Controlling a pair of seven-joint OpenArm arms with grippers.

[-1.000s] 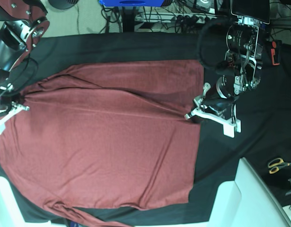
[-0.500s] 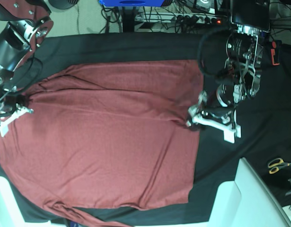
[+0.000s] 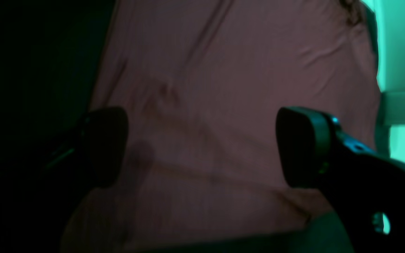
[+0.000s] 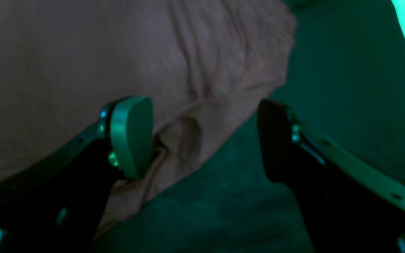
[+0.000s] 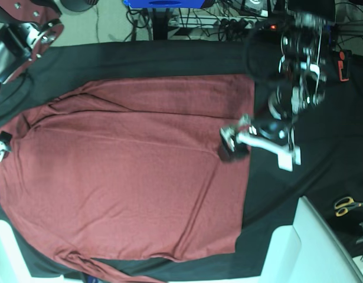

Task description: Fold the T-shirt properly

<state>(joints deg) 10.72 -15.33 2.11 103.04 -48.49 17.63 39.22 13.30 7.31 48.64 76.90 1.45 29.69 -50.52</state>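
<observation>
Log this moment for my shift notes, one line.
shirt: flat on black sheet | left gripper: open, over hem | right gripper: open, nothing held

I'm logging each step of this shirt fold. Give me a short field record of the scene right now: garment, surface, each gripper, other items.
garment: T-shirt, brick-red, spread flat, some wrinkles
surface: black cloth sheet under the shirt
left gripper: left gripper open, jaws wide apart over the shirt's edge, nothing between them
right gripper: right gripper open, straddling the shirt's bunched edge, not pinching it
other items: scissors with yellow handles, off to the side on the sheet
fold status: no fold made yet
</observation>
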